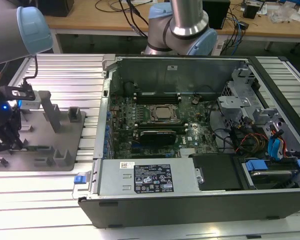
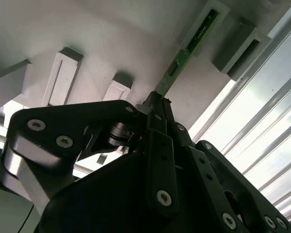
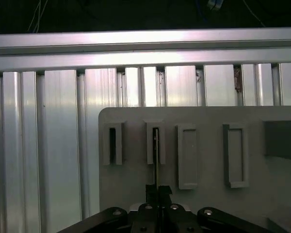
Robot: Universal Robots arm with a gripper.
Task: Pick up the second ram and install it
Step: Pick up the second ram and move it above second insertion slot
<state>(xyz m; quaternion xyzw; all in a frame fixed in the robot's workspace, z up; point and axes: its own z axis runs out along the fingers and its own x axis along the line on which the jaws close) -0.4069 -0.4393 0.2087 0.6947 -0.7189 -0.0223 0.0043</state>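
Note:
The second ram [image 2: 186, 51] is a thin green board stick. One end rests in a slotted grey fixture block [image 2: 218, 14] and the other end runs in between my fingers. The first wrist view shows the ram [image 3: 155, 155] edge-on as a dark thin line, standing in the second slot block of the row. My gripper [image 2: 157, 104] is shut on the stick's near end, as the first wrist view of the gripper [image 3: 157, 190] also shows. In the exterior view my gripper [image 1: 7, 140] hangs low over the grey fixture plate [image 1: 65, 137] at that view's left.
The open computer case [image 1: 190, 190] fills the middle and the exterior view's right. Its motherboard holds a CPU socket [image 1: 162, 114], memory slots [image 1: 157, 95] just behind it, and a black expansion card [image 1: 157, 134]. Tall grey blocks [image 1: 52, 112] stand on the fixture plate. The table is ribbed aluminium [image 3: 43, 145].

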